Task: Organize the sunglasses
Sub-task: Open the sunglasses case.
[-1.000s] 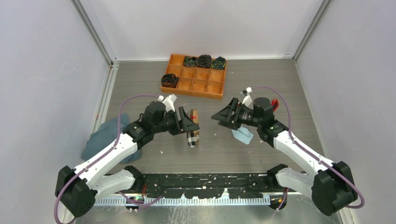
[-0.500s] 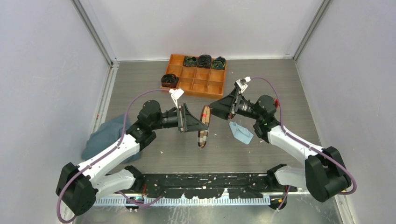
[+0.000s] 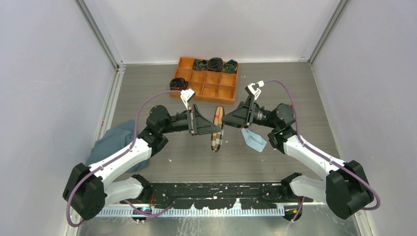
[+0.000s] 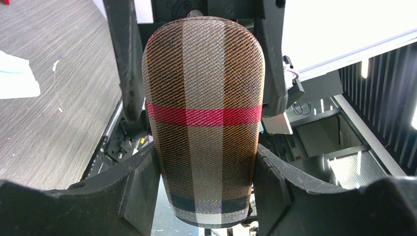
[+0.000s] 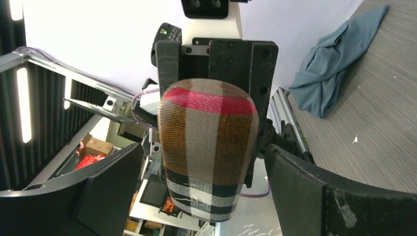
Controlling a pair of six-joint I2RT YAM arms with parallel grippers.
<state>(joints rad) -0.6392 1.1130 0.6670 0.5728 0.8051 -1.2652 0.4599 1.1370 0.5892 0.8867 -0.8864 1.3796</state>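
Presenting the plaid case [image 4: 204, 113] in mid-air, the left gripper [image 4: 206, 196] has its jaws partly closed on the case's two flanks, near the middle of its length; the rest of the case juts out beyond the fingertips. The right gripper [image 5: 209, 191] faces it from the opposite side with its jaws spread fully wide and holding nothing. The broad middle of the case sits just at the tips of those open jaws, clear of both pads. The sunglasses [image 3: 292, 106] are not between either pair of jaws. A sliver of red behind the right wrist is probably their frame, though the arm hides most of it and this cannot be confirmed. The light blue cloth [image 3: 254, 139] lies on the table below the right jaws.

The step in hand appears to be a second grasp on the case, either to take it over or to open it for the glasses. To do it well, the right jaws should advance until the case lies deep between the pads, centred. They should then close squarely on the flanks rather than across the seam. The left grip should stay firm until the right pads bear, or the case may twist or drop.
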